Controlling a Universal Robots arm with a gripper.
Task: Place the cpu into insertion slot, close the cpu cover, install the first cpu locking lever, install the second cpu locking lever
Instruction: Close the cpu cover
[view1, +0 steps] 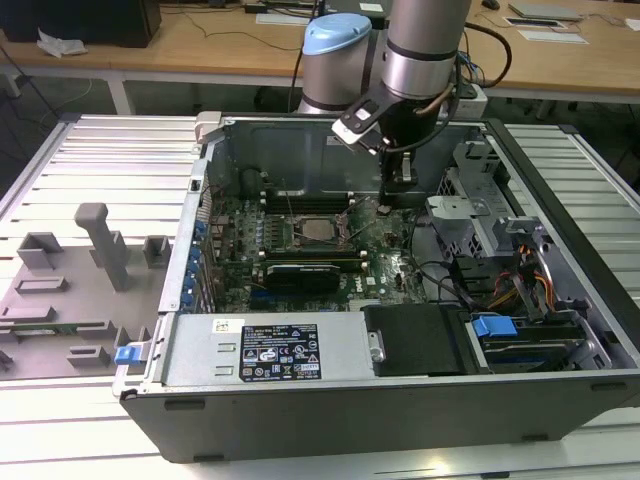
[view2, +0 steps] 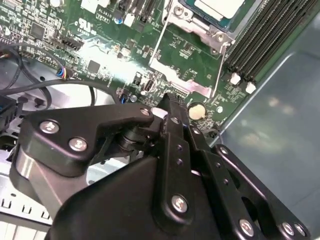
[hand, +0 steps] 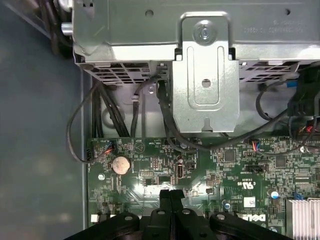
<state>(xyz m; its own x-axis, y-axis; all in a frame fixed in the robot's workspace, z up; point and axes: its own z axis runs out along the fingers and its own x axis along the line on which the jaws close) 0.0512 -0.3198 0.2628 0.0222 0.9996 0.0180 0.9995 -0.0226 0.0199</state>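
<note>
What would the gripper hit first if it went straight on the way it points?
Most likely the green motherboard beside the round silver coin battery; the black gripper points straight down at it, with nothing seen between, though depth is unclear.

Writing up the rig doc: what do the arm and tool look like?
Silver-grey tubular arm with a light-blue joint cap. The tool is matte black, built from angular linkage plates dotted with silver screw heads.
</note>
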